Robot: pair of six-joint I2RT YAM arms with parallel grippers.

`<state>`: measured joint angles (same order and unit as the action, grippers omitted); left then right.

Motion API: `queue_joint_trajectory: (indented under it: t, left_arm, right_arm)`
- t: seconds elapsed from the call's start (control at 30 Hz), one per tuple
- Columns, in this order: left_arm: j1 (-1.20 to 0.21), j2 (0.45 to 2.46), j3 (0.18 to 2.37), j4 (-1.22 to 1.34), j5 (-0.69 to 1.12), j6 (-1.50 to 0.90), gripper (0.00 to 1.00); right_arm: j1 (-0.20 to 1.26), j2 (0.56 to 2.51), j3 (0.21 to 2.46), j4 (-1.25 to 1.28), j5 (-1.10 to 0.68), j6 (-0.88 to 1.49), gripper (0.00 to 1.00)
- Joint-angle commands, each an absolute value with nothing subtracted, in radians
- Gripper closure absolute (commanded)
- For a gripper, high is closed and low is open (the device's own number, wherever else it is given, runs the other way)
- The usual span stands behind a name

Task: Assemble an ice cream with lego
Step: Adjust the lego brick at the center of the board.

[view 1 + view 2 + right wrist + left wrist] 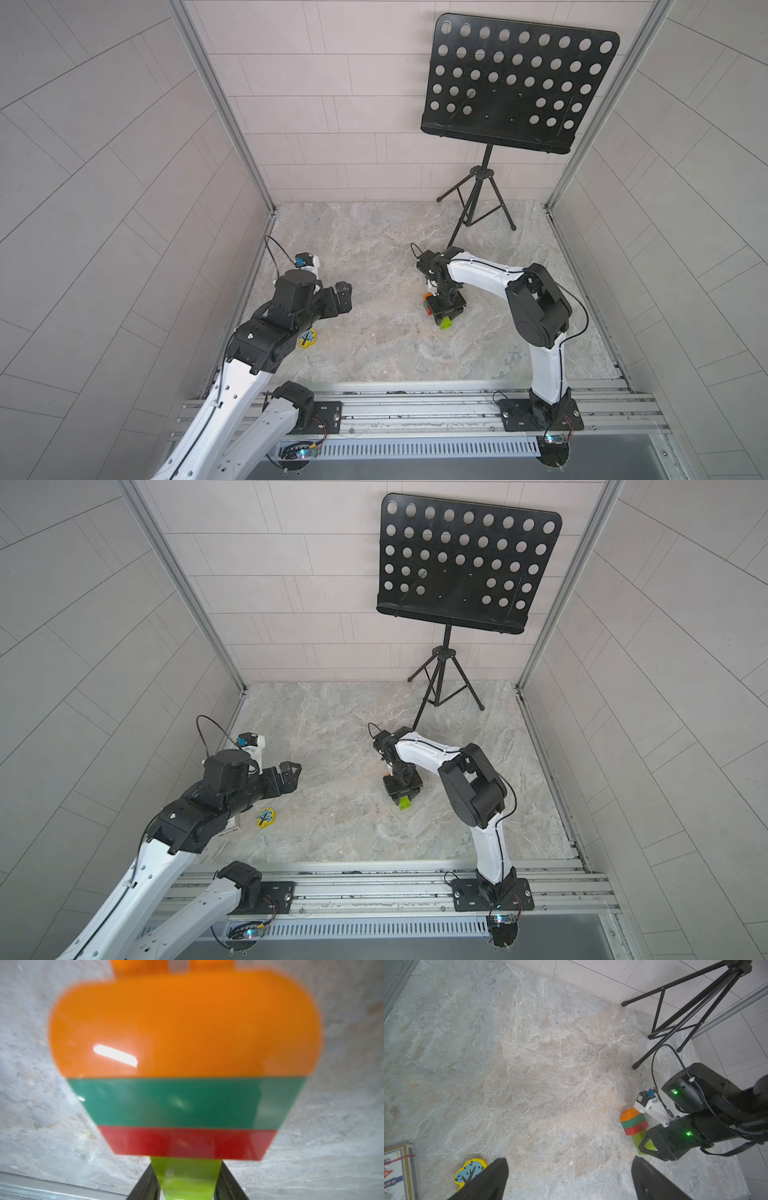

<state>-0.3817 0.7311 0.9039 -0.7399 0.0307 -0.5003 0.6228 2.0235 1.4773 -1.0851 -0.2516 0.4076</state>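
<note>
Two grippers I see | left gripper [570, 1159]: spread wide, nothing in it | ice cream [634, 1124]: on its side, low over the table [529, 1064]; right gripper [186, 1184] flanks its lime stem [187, 1169]; clamped or loosened, I cannot tell

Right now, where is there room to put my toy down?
The big bare middle between the tree piece and the ice cream; also the front strip by the rail. Crowded: ice cream, right gripper, stand legs.

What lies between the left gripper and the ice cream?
Nothing: both top views and the left wrist view show only bare tabletop between left gripper and ice cream.
</note>
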Motion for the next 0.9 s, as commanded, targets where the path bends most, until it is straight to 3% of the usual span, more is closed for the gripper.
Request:
queue_joint_trajectory:
  t: [0.0,0.27,0.47,0.87]
  left_arm:
    - [-0.374,0.726,0.891,-0.723,0.037,-0.494,0.0]
    - [-0.361,0.748,0.894,-0.727,0.031,-0.491,0.0]
    - [-0.344,0.769,0.894,-0.73,0.012,-0.485,0.0]
    - [-0.341,0.848,0.913,-0.66,-0.056,-0.579,0.0]
  right_arm:
    - [0.626,2.044,1.519,-1.105,-0.286,0.409,0.51]
    - [0.623,1.994,1.48,-0.955,-0.347,0.496,0.44]
    - [0.608,1.952,1.455,-0.902,-0.276,0.483,0.42]
    - [0.527,1.476,1.152,-0.534,-0.125,0.536,0.39]
